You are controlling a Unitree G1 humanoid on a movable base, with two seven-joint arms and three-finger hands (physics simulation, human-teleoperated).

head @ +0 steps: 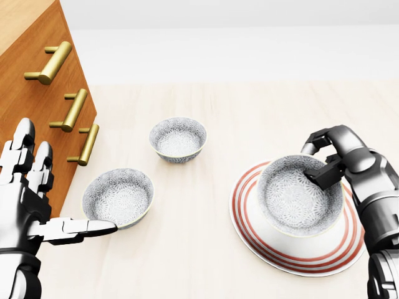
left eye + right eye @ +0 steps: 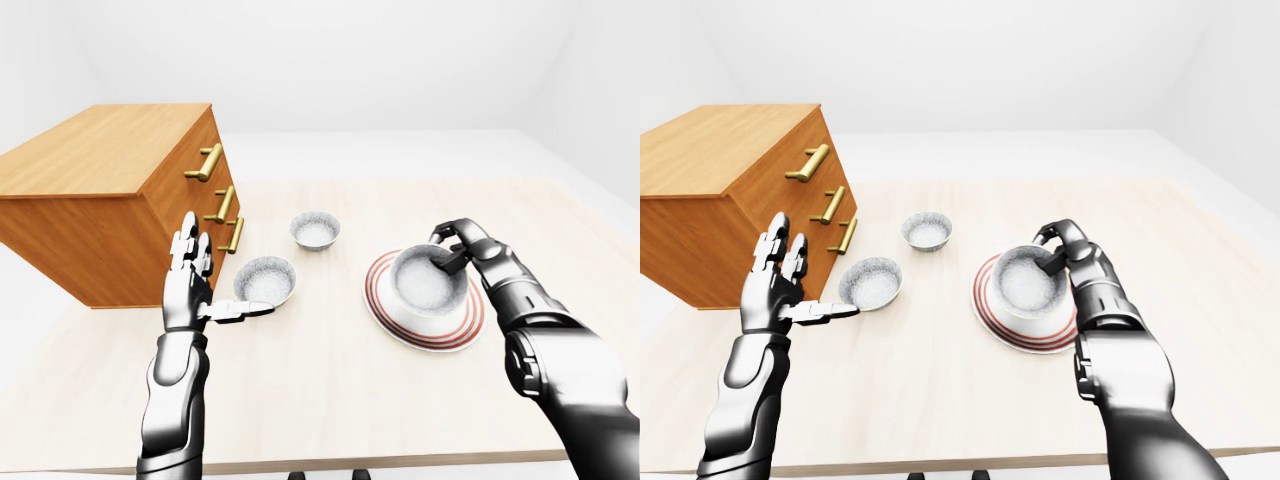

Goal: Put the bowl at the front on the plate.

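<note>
A grey patterned bowl (image 1: 293,199) is tilted over the red-striped white plate (image 1: 293,266) at the lower right of the head view. My right hand (image 1: 322,163) is shut on the bowl's far right rim, thumb inside and fingers outside. Whether the bowl's base touches the plate I cannot tell. My left hand (image 1: 47,199) is open at the lower left, fingers up and thumb pointing right. Its thumb tip lies by the near rim of a second patterned bowl (image 1: 118,196) without holding it.
A third patterned bowl (image 1: 178,138) stands higher up, near the middle of the light wooden table (image 1: 206,249). A wooden chest of drawers (image 2: 110,190) with brass handles (image 1: 75,111) fills the left side, close to my left hand.
</note>
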